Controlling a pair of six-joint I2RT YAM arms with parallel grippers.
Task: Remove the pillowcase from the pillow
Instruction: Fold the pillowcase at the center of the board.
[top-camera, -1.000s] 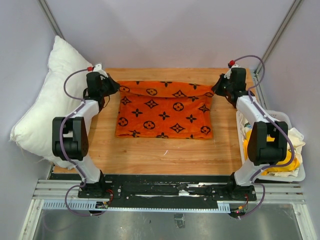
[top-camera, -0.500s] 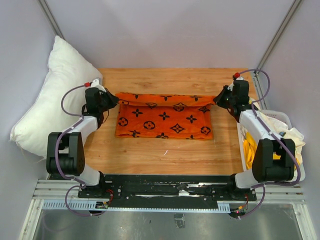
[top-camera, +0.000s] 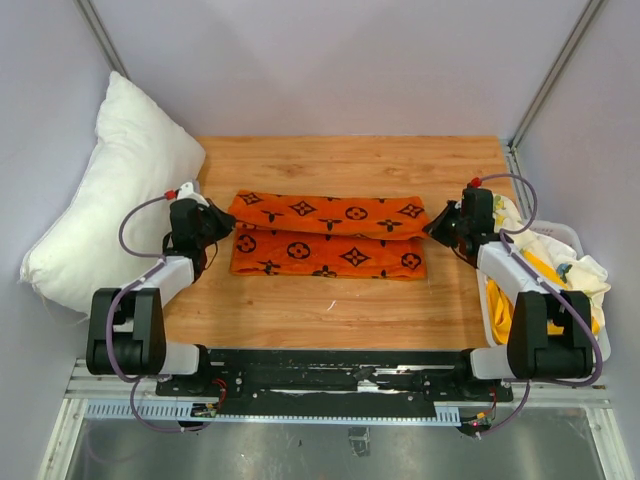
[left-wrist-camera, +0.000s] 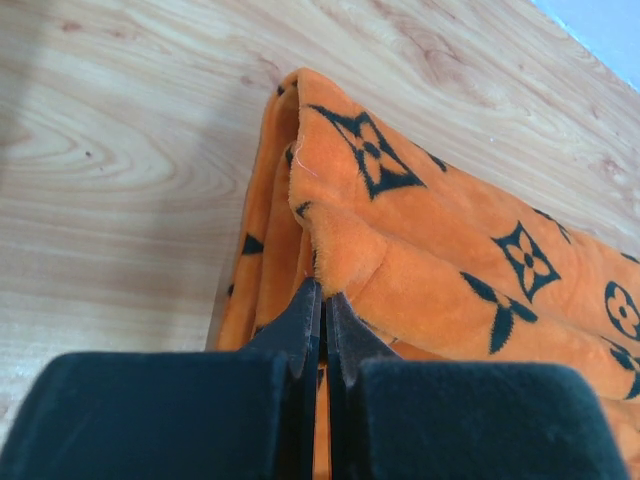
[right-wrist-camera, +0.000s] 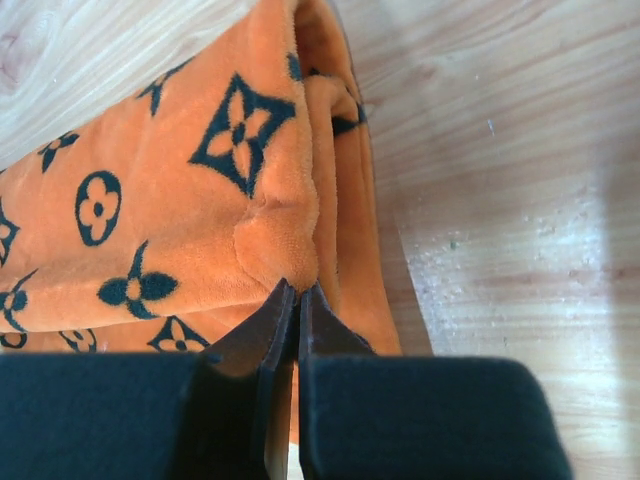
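Wooden table (top-camera: 350, 300), pale lilac walls (top-camera: 330, 60)

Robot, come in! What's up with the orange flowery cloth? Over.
Left fingers, right fingers: shut on corners of orange black-patterned fabric pillowcase. Pillowcase off, folded. Plump white pillow aside, left. Nothing blocking.

Left arm (top-camera: 128, 330) and right arm (top-camera: 545, 335), black joint housings, white links, looping mauve cables (top-camera: 131, 210), red wrist caps (top-camera: 170, 194)
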